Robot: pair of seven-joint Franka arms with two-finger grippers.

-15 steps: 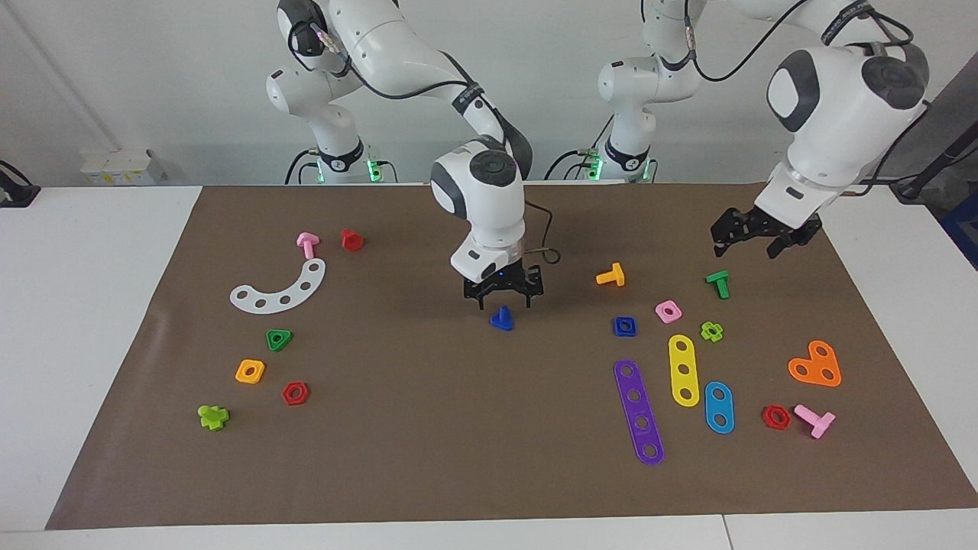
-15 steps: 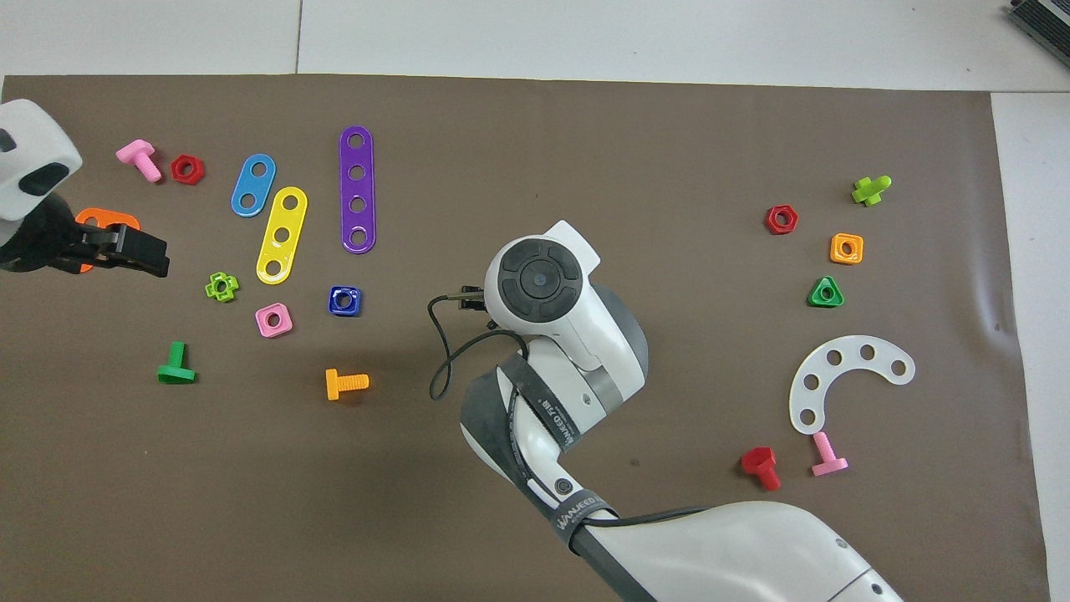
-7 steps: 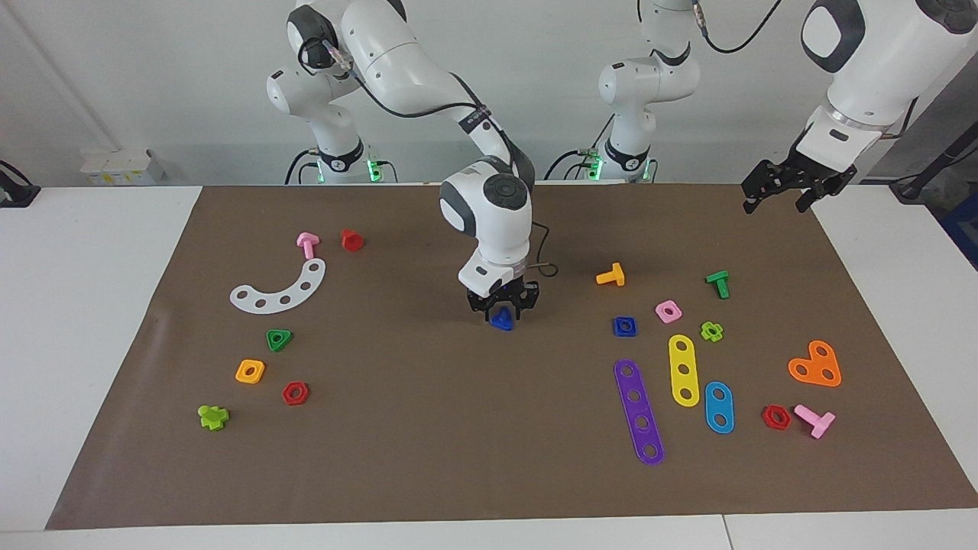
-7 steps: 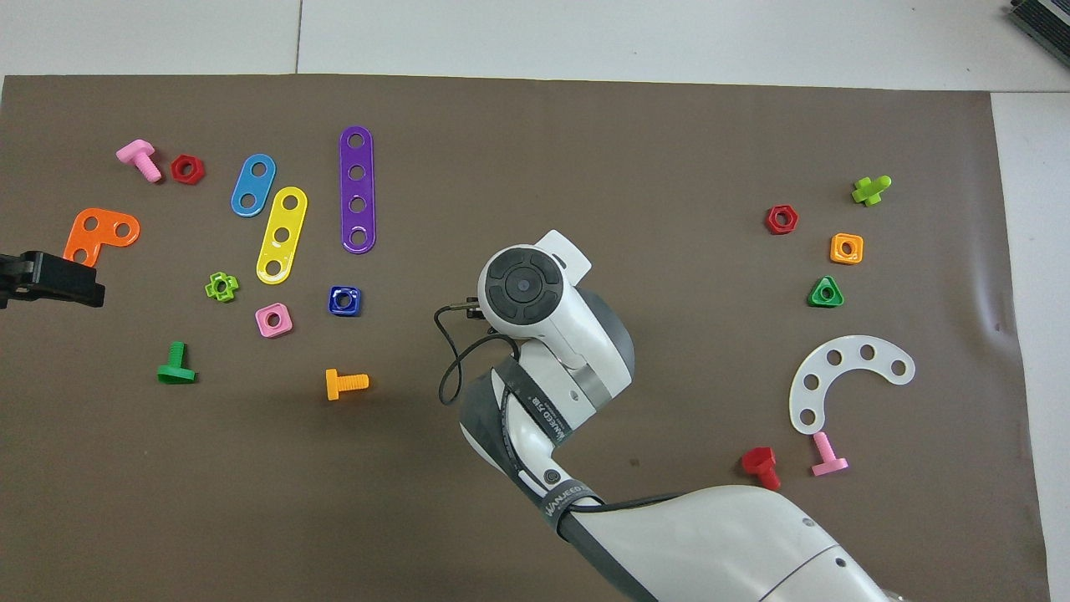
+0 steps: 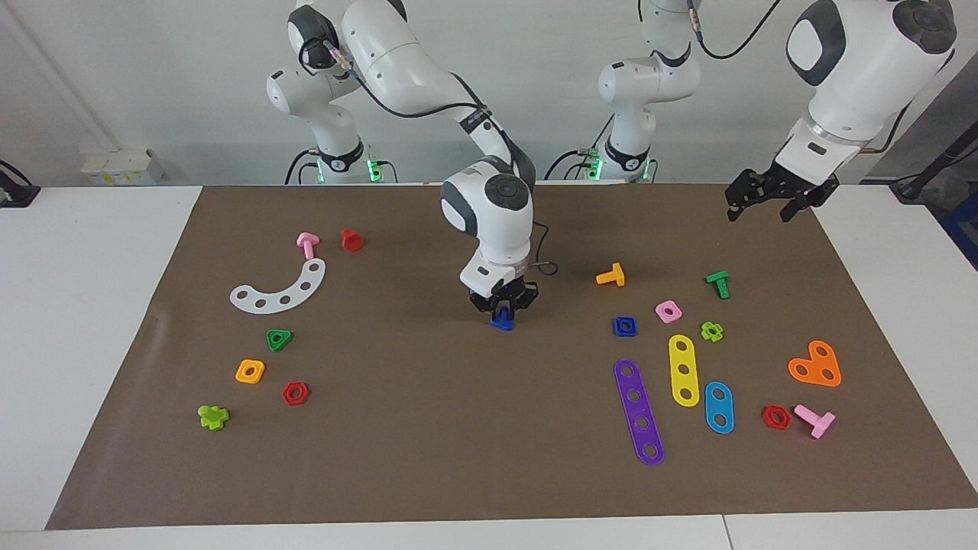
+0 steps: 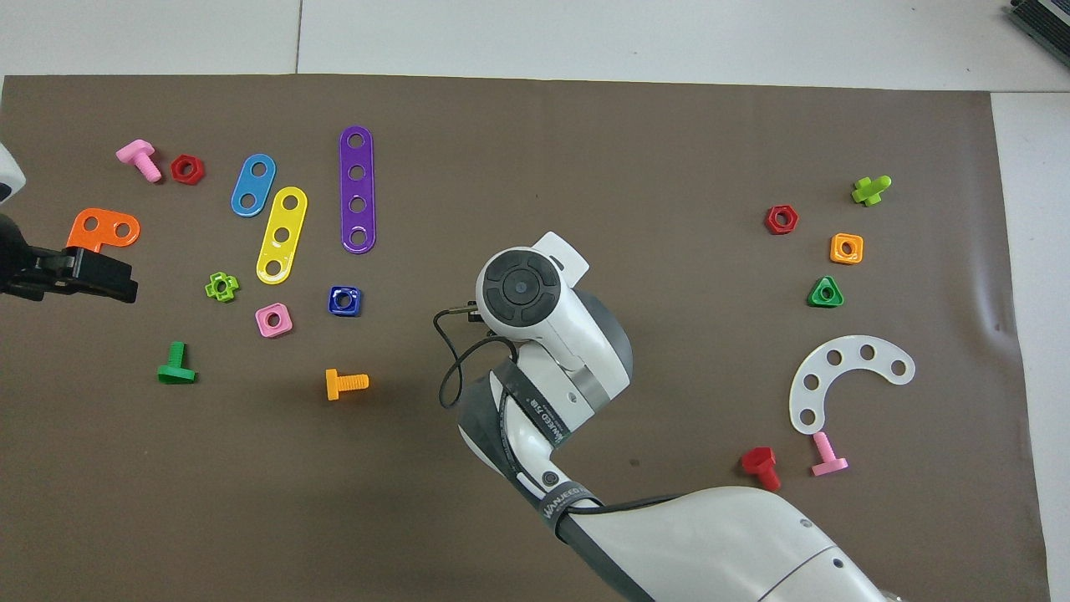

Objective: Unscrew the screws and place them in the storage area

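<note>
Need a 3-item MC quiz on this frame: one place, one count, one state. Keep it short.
1. Where is the blue square nut?
A. beside the white curved strip
B. beside the pink square nut, toward the left arm's end
C. on the purple strip

2. How many red hex nuts lie on the mat?
A. one
B. two
C. four

3. What is the right gripper doing?
A. down around the blue bolt at mid-mat
B. raised over the orange bolt
C. resting on bare table

Key: 1 B, the two nuts sit side by side. 2 B, one at either end. 3 A, its fingers straddle the bolt; the left gripper waits, open, raised.
</note>
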